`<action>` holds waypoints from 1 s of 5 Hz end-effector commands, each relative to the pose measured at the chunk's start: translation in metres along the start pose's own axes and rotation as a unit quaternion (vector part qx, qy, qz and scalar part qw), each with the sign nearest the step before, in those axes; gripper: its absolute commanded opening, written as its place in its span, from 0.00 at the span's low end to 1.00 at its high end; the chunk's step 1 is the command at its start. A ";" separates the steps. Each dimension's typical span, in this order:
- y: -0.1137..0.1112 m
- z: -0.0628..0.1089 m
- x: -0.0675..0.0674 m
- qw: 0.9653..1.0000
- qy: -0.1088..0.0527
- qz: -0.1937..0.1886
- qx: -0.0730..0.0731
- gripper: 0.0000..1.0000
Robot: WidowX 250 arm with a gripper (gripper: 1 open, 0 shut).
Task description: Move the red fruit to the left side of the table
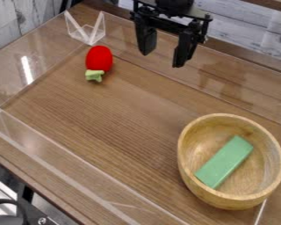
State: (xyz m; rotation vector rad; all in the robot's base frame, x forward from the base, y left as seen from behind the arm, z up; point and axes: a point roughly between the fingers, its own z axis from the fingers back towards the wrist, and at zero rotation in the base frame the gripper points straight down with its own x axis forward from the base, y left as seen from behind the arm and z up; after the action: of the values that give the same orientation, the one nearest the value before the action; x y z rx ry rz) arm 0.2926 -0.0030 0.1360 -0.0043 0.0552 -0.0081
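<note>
The red fruit (98,60), a small strawberry-like toy with a light green stem (95,76), lies on the brown wood-grain table (119,123) in the back left area. My black gripper (164,48) hangs above the table's far edge, to the right of the fruit and apart from it. Its two fingers stand spread open with nothing between them.
A round wooden bowl (202,171) sits at the front right and holds a flat green block (225,161). Clear acrylic walls (38,61) run along the table's edges, with a corner joint just behind the fruit.
</note>
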 end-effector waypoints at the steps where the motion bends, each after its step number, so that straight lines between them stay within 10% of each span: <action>1: 0.003 -0.011 -0.003 1.000 -0.009 0.029 0.003 1.00; 3: 0.033 -0.007 0.018 0.997 -0.054 0.047 0.001 1.00; 5: 0.046 0.007 0.014 0.996 -0.082 -0.038 0.006 1.00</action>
State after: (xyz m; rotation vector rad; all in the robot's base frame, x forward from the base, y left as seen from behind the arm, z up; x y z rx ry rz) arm 0.3023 0.0416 0.1232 -0.0070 -0.0419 -0.0732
